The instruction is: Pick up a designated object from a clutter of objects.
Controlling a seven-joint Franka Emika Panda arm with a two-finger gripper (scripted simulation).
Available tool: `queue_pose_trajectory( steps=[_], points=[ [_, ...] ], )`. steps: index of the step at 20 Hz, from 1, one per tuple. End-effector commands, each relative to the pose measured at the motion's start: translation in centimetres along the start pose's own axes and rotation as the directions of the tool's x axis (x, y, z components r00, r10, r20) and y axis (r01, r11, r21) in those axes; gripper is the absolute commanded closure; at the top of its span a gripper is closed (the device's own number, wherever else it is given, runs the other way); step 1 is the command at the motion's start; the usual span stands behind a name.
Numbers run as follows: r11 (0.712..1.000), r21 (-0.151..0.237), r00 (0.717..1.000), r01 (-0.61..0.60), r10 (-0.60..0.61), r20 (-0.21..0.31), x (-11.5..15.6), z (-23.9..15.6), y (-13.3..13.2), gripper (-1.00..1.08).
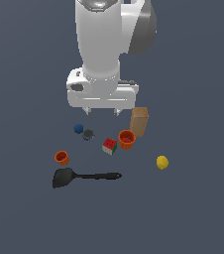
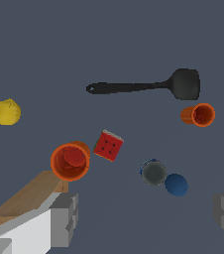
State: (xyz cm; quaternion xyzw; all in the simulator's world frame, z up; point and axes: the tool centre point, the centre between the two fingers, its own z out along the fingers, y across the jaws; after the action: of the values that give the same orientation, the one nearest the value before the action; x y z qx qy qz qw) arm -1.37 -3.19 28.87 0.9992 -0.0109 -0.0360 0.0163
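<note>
The small dark blue ball [image 1: 78, 128] lies on the floor at the exterior view's left, touching or almost touching the dark grey ridged round thing [image 1: 88, 134]. In the wrist view the ball [image 2: 176, 184] sits beside that grey thing [image 2: 154, 173]. My gripper [image 1: 102, 111] hangs open and empty above the clutter, higher than the ball and toward the exterior view's right of it. Its two fingers [image 2: 64, 218] stand wide apart in the wrist view, with nothing between them.
A tan box [image 1: 139, 121] stands by an orange cup [image 1: 126, 139]. A puzzle cube [image 1: 109, 146], a second orange cup [image 1: 62, 158], a black spatula [image 1: 82, 176] and a yellow lemon [image 1: 162, 162] lie nearby.
</note>
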Motion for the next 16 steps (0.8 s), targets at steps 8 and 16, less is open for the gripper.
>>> queue_pose_trajectory(
  steps=[8, 16],
  points=[
    [1.0, 0.014, 1.0, 0.001, 0.0, -0.008, -0.4, 3.5, 2.5, -0.92],
    [0.999, 0.032, 1.0, -0.002, 0.003, -0.026, -2.0, 9.4, 6.7, -0.92]
  ],
)
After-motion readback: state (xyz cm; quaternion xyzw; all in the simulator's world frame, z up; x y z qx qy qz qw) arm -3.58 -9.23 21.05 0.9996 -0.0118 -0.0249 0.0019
